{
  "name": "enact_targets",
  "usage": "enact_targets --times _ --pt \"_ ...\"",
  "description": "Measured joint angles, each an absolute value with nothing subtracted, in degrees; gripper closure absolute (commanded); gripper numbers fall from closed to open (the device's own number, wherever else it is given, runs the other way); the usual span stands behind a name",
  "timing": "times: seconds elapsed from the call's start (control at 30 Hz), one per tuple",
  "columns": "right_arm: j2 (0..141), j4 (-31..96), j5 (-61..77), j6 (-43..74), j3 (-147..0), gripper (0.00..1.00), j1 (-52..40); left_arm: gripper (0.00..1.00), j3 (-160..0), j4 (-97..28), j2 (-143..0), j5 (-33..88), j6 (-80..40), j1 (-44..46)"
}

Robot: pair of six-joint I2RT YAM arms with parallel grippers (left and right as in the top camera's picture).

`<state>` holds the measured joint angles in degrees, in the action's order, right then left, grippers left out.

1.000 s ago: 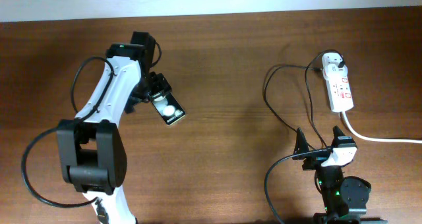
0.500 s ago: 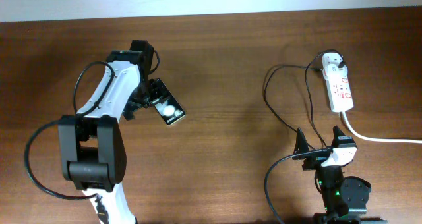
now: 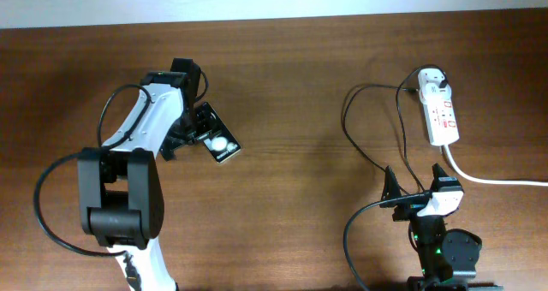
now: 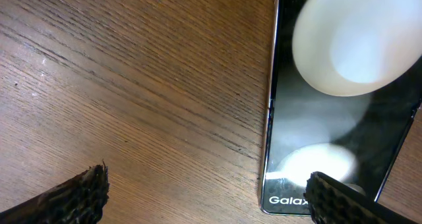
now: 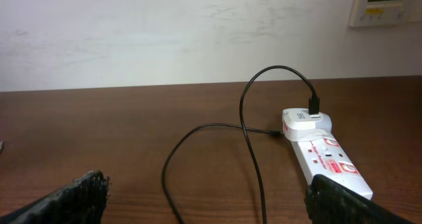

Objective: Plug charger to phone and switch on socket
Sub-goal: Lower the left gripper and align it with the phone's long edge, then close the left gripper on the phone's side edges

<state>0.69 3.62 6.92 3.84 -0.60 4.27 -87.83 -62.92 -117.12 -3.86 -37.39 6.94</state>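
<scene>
At nine o'clock on the table point(image 3: 291, 68) we see the phone point(image 3: 216, 139) lying face up, our left gripper point(image 4: 208, 188) spread wide, one fingertip point(image 4: 336, 201) over its end. At two o'clock the charger point(image 5: 241, 118) runs into the socket point(image 3: 442, 111); our right gripper point(image 5: 204, 191) is released, empty

A brown wooden table point(image 3: 300, 86) is being used to carry everything. The black phone point(image 3: 218, 139) is being carried flat on its left part. The white socket point(image 3: 441, 115), a thick white cord point(image 3: 488, 179) and the looping black charger point(image 3: 349, 128) are being carried on its right part.
</scene>
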Motion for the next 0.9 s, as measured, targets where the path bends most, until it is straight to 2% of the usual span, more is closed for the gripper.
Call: enact_targets --times 0.4,0.9 --pt "0.69 3.62 6.92 3.88 -0.60 0.01 4.27 0.01 -87.07 -62.67 -117.12 -3.86 -37.39 6.94" --pt "0.69 3.62 6.92 3.86 -0.60 0.01 4.27 0.01 -81.58 -55.57 -117.14 -2.20 -37.41 6.94"
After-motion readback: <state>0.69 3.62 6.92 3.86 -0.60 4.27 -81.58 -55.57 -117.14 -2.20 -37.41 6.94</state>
